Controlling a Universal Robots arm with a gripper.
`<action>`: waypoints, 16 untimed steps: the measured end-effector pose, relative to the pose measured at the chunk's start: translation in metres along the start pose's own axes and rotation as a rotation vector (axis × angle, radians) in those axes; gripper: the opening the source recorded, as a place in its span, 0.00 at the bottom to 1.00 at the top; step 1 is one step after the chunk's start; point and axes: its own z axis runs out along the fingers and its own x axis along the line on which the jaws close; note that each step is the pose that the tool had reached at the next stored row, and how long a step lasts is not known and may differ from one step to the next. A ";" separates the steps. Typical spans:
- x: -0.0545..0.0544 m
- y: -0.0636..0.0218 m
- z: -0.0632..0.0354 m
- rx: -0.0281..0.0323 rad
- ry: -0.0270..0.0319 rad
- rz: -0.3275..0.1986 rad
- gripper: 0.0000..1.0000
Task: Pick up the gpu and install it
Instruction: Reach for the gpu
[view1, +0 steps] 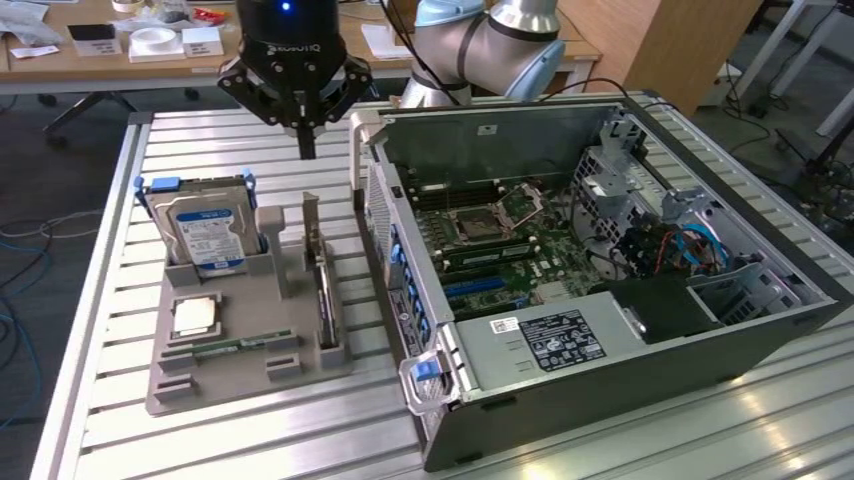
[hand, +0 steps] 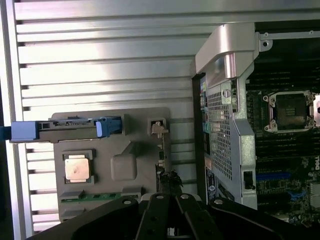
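Note:
The gpu (view1: 318, 272) stands on edge in a slot of the grey holder tray (view1: 227, 380), its silver bracket end pointing up at the far side. From the wrist view I look down on its thin top edge (hand: 161, 159). My gripper (view1: 307, 148) hangs in the air above the tray, fingers pressed together and holding nothing. The black fingers (hand: 159, 212) show in the wrist view, close over the gpu's near end. The open computer case (view1: 747, 300) lies at the exterior view's right with its motherboard (view1: 501, 240) exposed.
A silver hard drive with a blue label (view1: 207, 235), a CPU (view1: 195, 318) and a green memory stick (view1: 234, 346) share the tray. The case's raised side wall (view1: 387, 215) stands right beside the gpu. A cluttered desk (view1: 147, 45) lies behind the slatted metal table (view1: 200, 140).

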 end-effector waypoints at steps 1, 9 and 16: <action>0.000 -0.0008 -0.0001 0.0001 0.0000 0.000 0.11; 0.001 -0.0047 -0.0002 0.0001 -0.0001 0.000 0.11; 0.001 -0.0048 -0.0002 0.0000 -0.0001 0.000 0.11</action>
